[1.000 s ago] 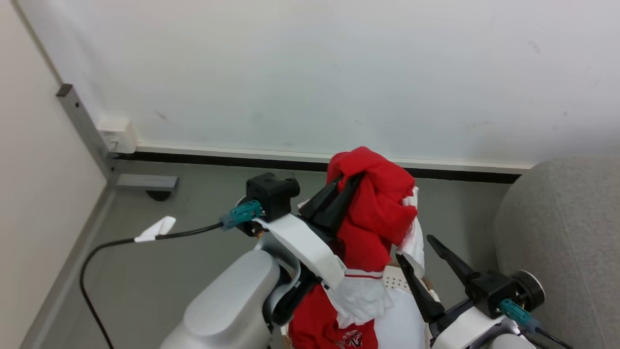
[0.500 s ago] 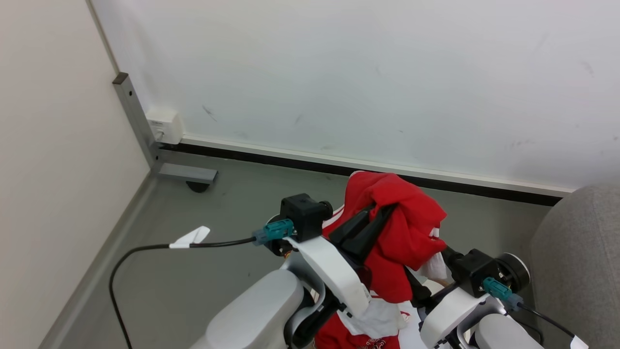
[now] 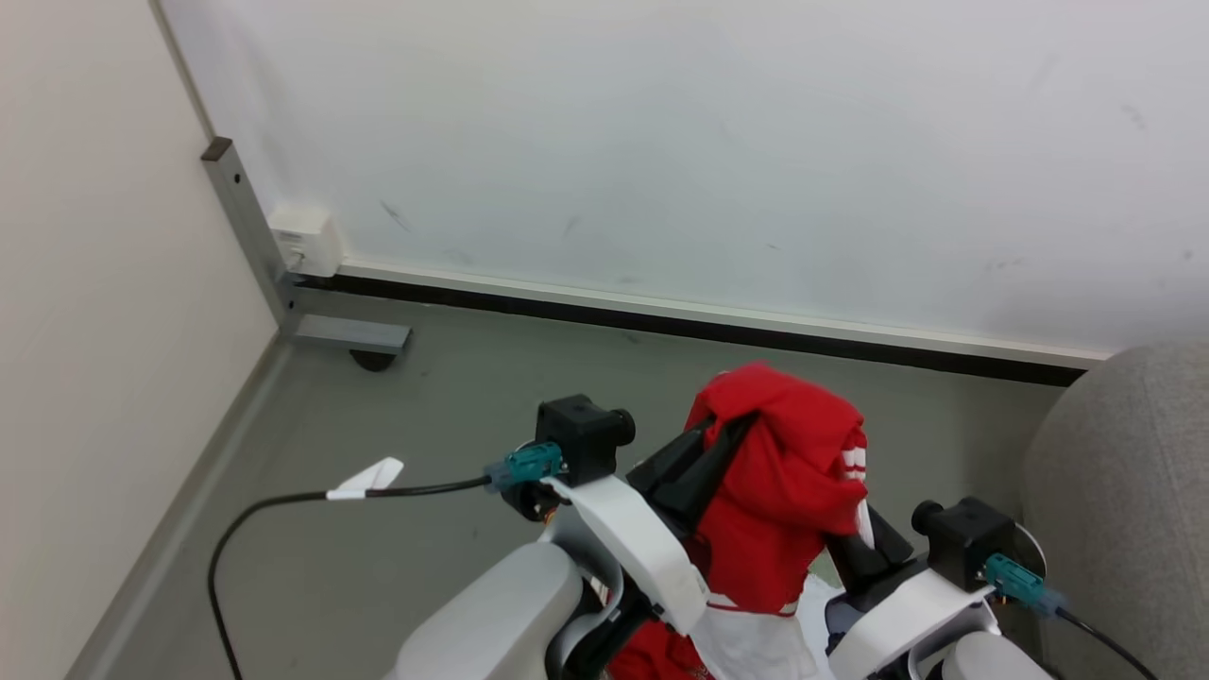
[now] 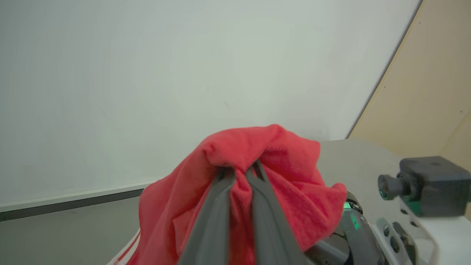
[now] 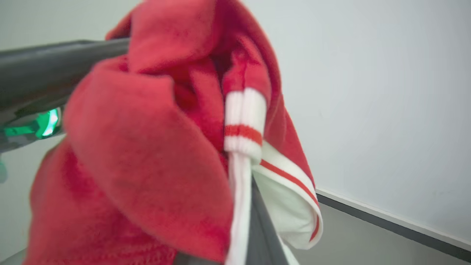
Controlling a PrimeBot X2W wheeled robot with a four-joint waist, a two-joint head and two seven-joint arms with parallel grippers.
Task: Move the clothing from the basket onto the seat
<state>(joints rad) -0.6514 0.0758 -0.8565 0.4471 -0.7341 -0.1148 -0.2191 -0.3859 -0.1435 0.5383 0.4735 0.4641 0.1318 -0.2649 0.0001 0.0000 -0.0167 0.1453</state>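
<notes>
A red garment of the clothing [image 3: 784,472] with white striped trim hangs lifted between my two grippers. My left gripper [image 3: 741,425] is shut on its bunched top, and the left wrist view shows both fingers pinching the red fabric [image 4: 239,171]. My right gripper [image 3: 864,524] is shut on the garment's right edge by the white cuff [image 5: 244,121], one dark finger [image 5: 263,228] showing under the trim. More red and white cloth [image 3: 746,642] hangs below at the bottom edge. The light-grey seat [image 3: 1124,501] rises close on the right. The basket is out of view.
A white wall with a dark baseboard [image 3: 718,331] runs behind. A grey metal post with a foot [image 3: 345,333] and a white wall box [image 3: 304,241] stand at the left corner. A black cable [image 3: 283,496] trails over the grey floor.
My right gripper, open beside the hanging garment a second ago, has moved up to it and shut on its white-trimmed edge. The head camera has shifted; the left grip is unchanged.
</notes>
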